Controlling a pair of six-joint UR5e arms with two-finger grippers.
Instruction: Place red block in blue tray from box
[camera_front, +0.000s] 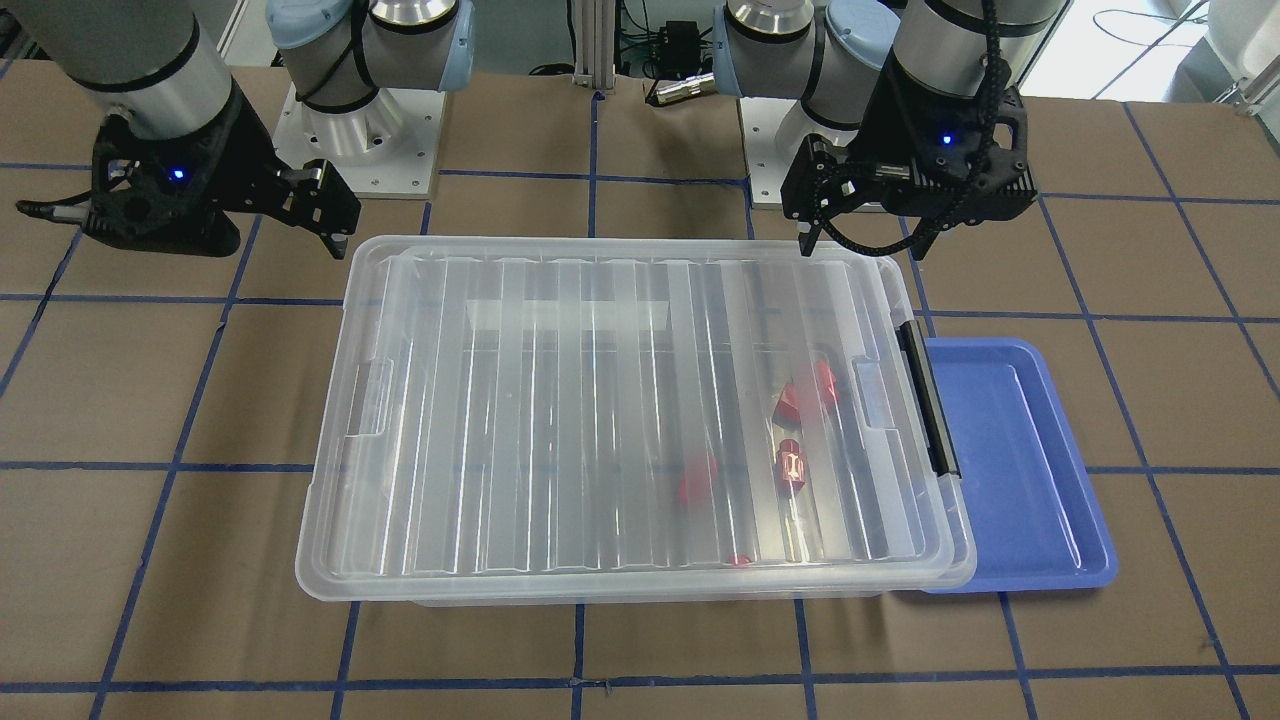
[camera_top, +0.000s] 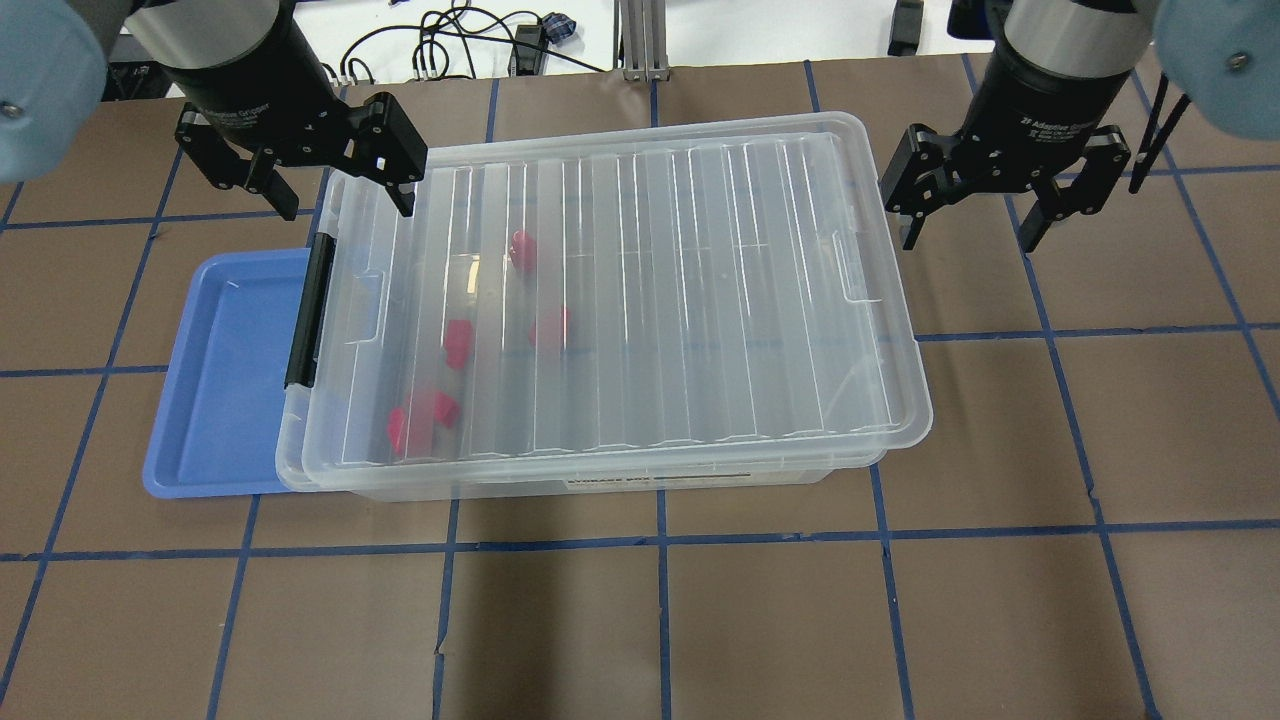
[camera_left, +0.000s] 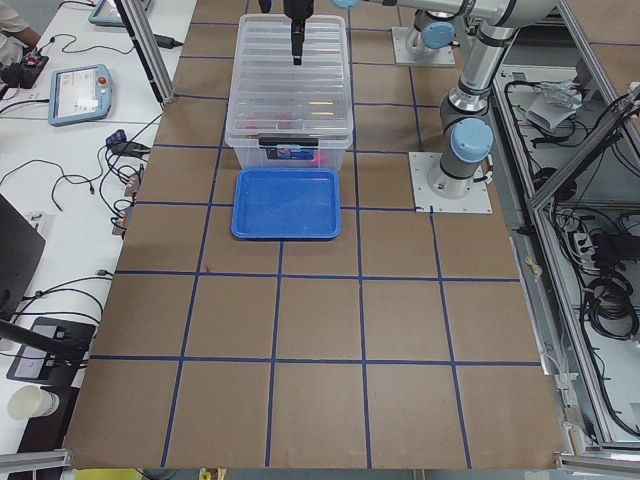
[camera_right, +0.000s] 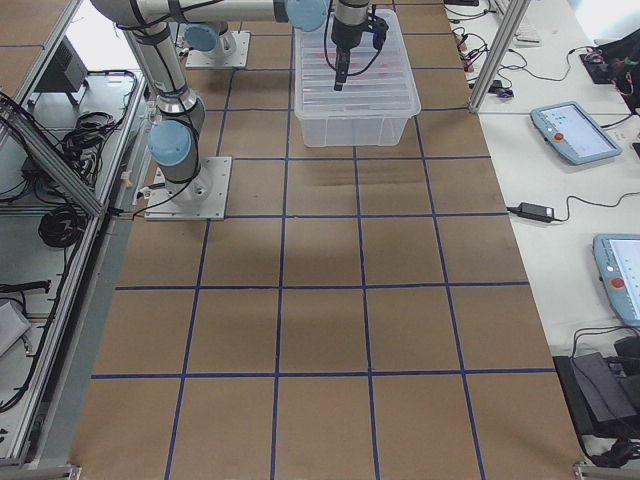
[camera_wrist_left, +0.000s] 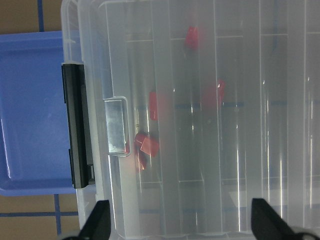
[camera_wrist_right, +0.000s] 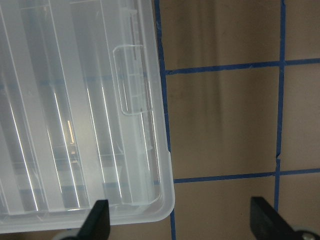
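Observation:
The box (camera_top: 680, 300) is a clear bin with its ribbed lid on and a black latch (camera_top: 308, 310) at its left end. Several red blocks lie inside, blurred through the lid. Several of them (camera_front: 790, 465) also show in the left wrist view (camera_wrist_left: 153, 105). The blue tray (camera_top: 225, 370) lies empty against the latch end, partly under the box's rim. My left gripper (camera_top: 345, 208) hangs open and empty high above the latch end. My right gripper (camera_top: 968, 240) hangs open and empty above the box's other end and the bare table beside it.
The table is brown board with a blue tape grid (camera_top: 660, 540). Both arm bases (camera_front: 360, 130) stand behind the box on the robot's side. Benches with tablets and cables (camera_right: 570, 130) run along the operators' side.

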